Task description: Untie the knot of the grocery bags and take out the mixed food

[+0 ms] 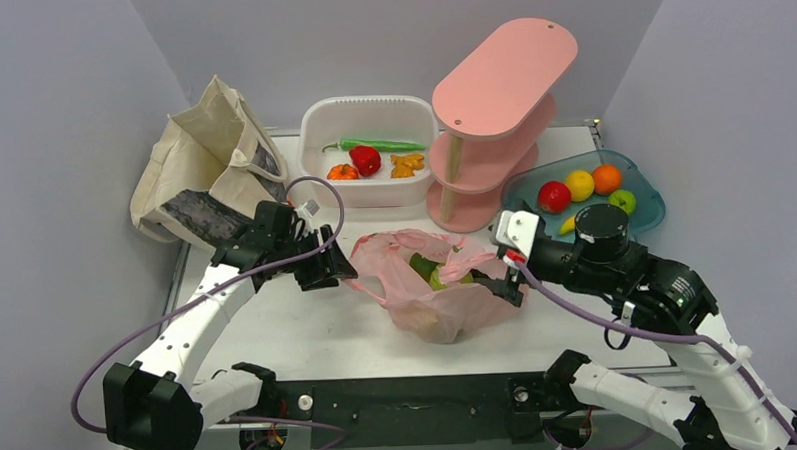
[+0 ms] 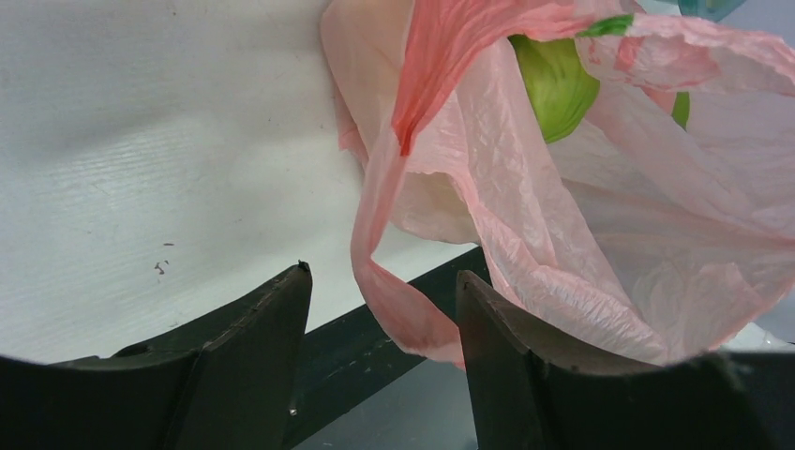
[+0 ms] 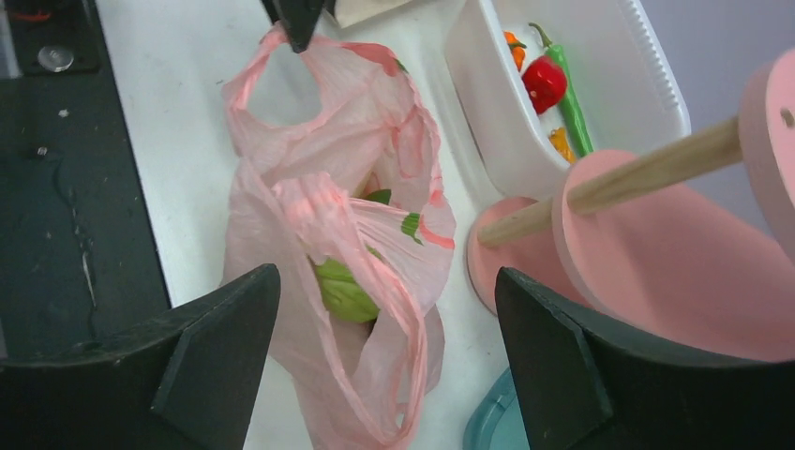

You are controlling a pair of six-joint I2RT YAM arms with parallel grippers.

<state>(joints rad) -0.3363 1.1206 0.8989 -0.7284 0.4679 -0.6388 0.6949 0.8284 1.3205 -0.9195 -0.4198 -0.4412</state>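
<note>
pink bag point(image 1: 439, 302): slumped in the middle of the table point(image 1: 278, 334), between the two grippers, its mouth slack and its handles lying as loose separate loops.
round green vegetable point(image 3: 342, 291): inside the pink bag, showing through the mouth.
left gripper point(image 2: 380, 277): fingers parted at the bag's left side. one handle strip hangs in the gap and is not pinched.
right gripper point(image 3: 384, 277): fingers spread wide at the bag's right side, holding nothing.
canvas tote point(image 1: 207, 162): slouched at the back left, apart from the pink bag.
white tub point(image 1: 316, 123): behind the bag, with a red pepper point(image 1: 365, 160) and a long green pepper point(image 1: 382, 145) in it.
pink shelf point(image 1: 500, 81): just right of the tub.
teal tray point(image 1: 649, 211): far right, holding fruit.
</note>
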